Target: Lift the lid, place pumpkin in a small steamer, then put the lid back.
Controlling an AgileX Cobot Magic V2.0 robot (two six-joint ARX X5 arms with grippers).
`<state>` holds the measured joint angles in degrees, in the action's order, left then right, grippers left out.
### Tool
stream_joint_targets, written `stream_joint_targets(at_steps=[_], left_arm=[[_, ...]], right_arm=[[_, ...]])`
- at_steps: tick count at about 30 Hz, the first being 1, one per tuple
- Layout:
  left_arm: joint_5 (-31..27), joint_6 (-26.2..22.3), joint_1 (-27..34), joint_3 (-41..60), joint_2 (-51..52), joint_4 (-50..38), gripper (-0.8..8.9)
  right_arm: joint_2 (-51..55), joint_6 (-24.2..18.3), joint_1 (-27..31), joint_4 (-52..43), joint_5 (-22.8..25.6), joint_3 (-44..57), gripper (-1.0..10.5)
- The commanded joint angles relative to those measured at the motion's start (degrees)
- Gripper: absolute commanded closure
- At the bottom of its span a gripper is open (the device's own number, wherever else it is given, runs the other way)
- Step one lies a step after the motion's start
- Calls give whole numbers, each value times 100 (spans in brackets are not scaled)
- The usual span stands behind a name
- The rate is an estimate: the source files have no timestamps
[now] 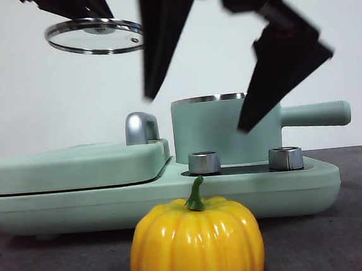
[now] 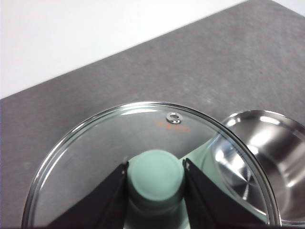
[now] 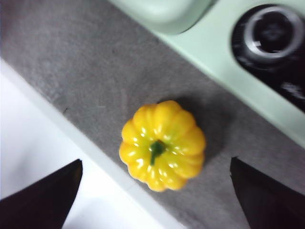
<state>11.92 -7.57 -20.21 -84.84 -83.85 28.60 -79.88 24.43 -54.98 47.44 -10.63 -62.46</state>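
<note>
My left gripper (image 2: 156, 176) is shut on the mint-green knob of the glass lid (image 2: 95, 157) and holds it in the air, up and to the left of the small steamer (image 1: 221, 129); the front view shows the raised lid (image 1: 95, 35). The steamer (image 2: 267, 162) stands uncovered, its steel inside showing. The yellow-orange pumpkin (image 1: 196, 242) sits on the dark table in front of the appliance. My right gripper (image 3: 156, 161) hangs open above the pumpkin (image 3: 162, 145), one jaw wide on either side and neither touching it. The same gripper (image 1: 197, 114) looms large and dark in the front view.
The steamer stands on a mint-green appliance base (image 1: 312, 184) with two steel knobs (image 1: 204, 162). A wide flat cover (image 1: 76, 167) with a chrome handle (image 1: 141, 127) fills its left half. The steamer's long handle (image 1: 315, 114) points right. The table edge (image 3: 95, 157) runs close by the pumpkin.
</note>
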Motion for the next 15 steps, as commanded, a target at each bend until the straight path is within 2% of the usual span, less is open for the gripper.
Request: stream_joint_targets(at_steps=[1,5,15], left_arm=[[20,-66,79,-199,127,-101,732],[20,-52,157,-199,229,-11,732],[20,-52,155,-199,304,74,732]], right_arm=[[-339,114,-184,-142,22,-109,447],[-713,120,-284,-229,22,-109,392],[-1333,120,-341,-271,15,-109,392]])
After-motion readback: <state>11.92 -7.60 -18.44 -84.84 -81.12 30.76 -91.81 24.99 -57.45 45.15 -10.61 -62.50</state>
